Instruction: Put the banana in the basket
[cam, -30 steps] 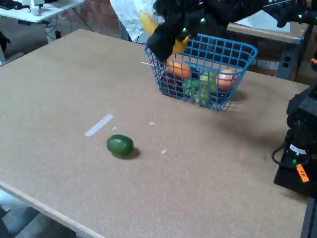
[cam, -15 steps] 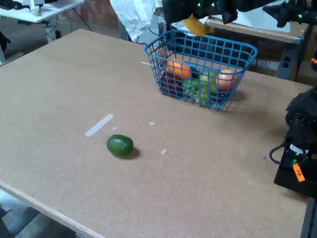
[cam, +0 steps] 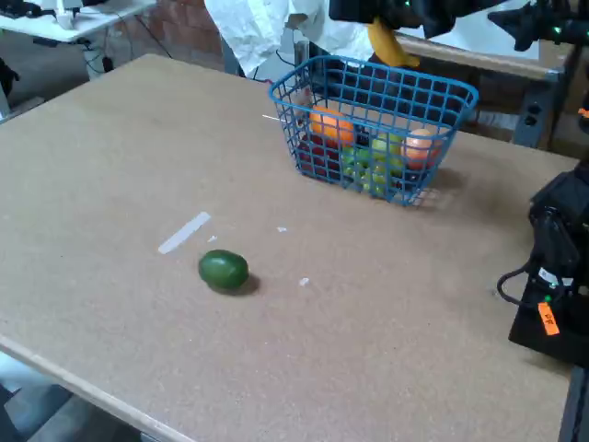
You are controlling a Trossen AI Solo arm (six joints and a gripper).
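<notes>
Near the table's [cam: 110, 184] far edge, the banana [cam: 388, 44], judged light, soft and best gripped mid-body, is being held clamped in the gripper [cam: 375, 13] above the basket [cam: 442, 92].

In the fixed view, the banana [cam: 388, 44] hangs from the dark gripper [cam: 391, 14] at twelve o'clock, above the blue basket's [cam: 442, 87] far rim. A green fruit [cam: 224, 270] lies on the table [cam: 110, 166] toward seven o'clock of the basket.

Blue coated-wire basket [cam: 442, 97], glossy; matt, fibreboard-like table [cam: 110, 157]; smooth-skinned banana [cam: 388, 46].
</notes>
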